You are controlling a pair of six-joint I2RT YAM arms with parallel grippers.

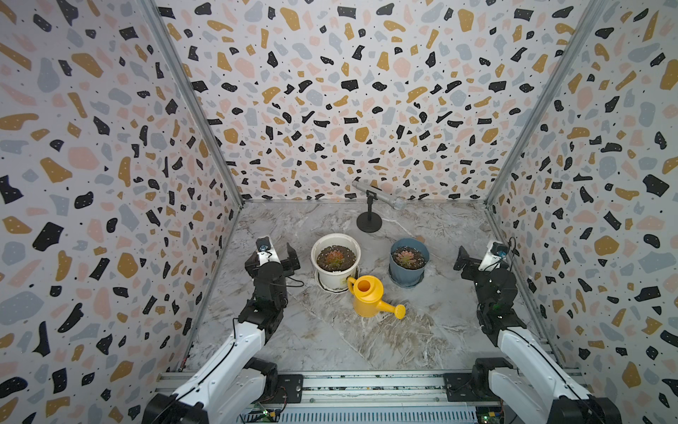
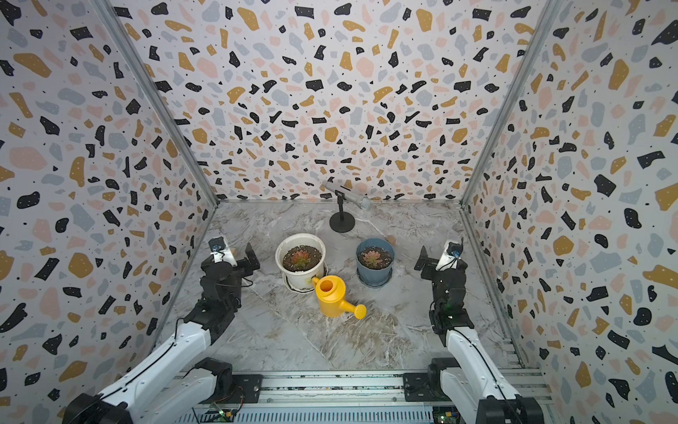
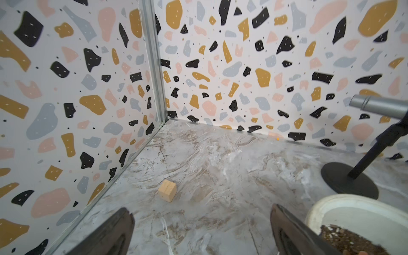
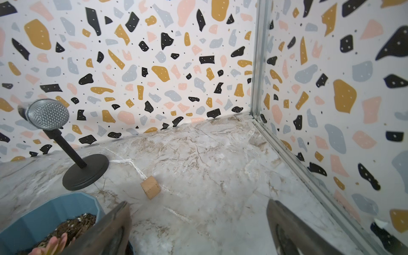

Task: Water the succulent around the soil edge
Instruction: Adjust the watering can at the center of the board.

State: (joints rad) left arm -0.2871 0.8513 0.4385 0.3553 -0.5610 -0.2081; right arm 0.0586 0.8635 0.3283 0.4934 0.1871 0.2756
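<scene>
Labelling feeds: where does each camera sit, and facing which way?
Both top views: high behind the arms, looking down on blue pot, white pot, can; left arm, right arm show.
Left wrist: on left arm, facing back-left corner; open left gripper, white pot.
Right wrist: on right arm, facing back-right corner; open right gripper, blue pot.
Shared: both wrists see the microphone.

left hand [image 3: 201, 209] spread wide | wooden cube [image 3: 167, 190] ahead | white pot [image 3: 331, 204] beside

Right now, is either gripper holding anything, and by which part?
Nothing is held. The left gripper and right gripper are open and empty; the watering can stands untouched.
</scene>
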